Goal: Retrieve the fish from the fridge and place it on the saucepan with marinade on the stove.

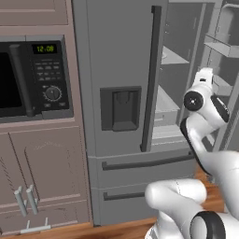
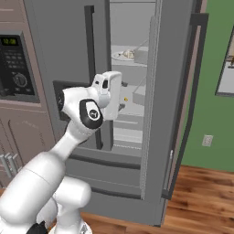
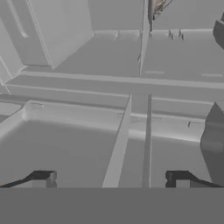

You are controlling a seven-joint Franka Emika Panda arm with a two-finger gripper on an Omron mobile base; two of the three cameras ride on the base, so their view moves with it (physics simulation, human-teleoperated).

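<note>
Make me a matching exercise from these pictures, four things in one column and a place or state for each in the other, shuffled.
Things:
1. tall grey French-door fridge
2. black-fronted microwave
3. white round plate
4. two-finger gripper

Places or states:
A. jaws wide apart, holding nothing
B. right door swung open, left door shut
C. on an upper shelf inside
D. built into the cabinets to the left, clock lit

Pairs: 1-B, 2-D, 3-C, 4-A

A black-fronted microwave (image 1: 32, 77) sits above brown cabinet doors (image 1: 44, 175).
</note>
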